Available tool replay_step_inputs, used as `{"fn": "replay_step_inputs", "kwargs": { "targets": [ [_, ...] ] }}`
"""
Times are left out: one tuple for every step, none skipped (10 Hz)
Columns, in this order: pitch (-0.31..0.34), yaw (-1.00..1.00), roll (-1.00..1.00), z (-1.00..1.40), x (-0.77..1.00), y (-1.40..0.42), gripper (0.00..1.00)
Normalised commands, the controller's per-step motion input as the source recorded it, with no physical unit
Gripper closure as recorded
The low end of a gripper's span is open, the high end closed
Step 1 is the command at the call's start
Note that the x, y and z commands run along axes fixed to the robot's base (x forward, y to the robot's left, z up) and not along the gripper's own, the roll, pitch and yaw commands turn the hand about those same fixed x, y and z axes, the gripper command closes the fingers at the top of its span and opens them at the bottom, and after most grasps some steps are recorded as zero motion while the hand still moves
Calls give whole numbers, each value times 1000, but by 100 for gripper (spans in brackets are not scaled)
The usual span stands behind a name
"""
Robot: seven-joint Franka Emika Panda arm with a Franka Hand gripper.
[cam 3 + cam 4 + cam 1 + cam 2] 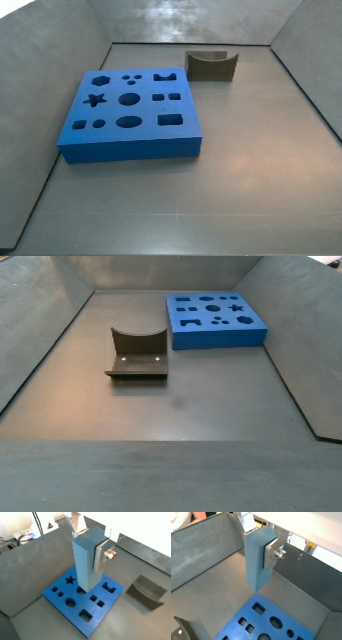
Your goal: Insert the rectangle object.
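In both wrist views the gripper (92,542) clamps one rectangle object (88,559), upright above a grey walled floor (133,619) and one blue block (83,604). In both side views that floor (254,180) bears one blue block (131,112) and one dark U-shaped holder (211,65), close together; no gripper shows.

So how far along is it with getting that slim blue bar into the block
Picked up: the slim grey-blue rectangular bar is clamped upright in the claw, high above the floor. In hand: carrying it over the big flat blue block with shaped holes, seen in both wrist views. Left: lining it up with the rectangular hole and pushing it in. The bar touches nothing yet.
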Motion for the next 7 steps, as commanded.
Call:
{"fn": "replay_step_inputs", "kwargs": {
  "targets": [
    [182, -30, -143, -154, -329, -75, 100],
    [91, -21, -123, -79, -209, -21, 100],
    [121, -177, 100, 267, 95, 71, 100],
    [100, -167, 115, 289, 162, 77, 100],
    [123, -97, 110, 195, 138, 39, 100],
    [-53, -1000, -26, -746, -49, 0, 100],
    [-54, -1000, -26, -749, -49, 0, 100]
  ]
}}
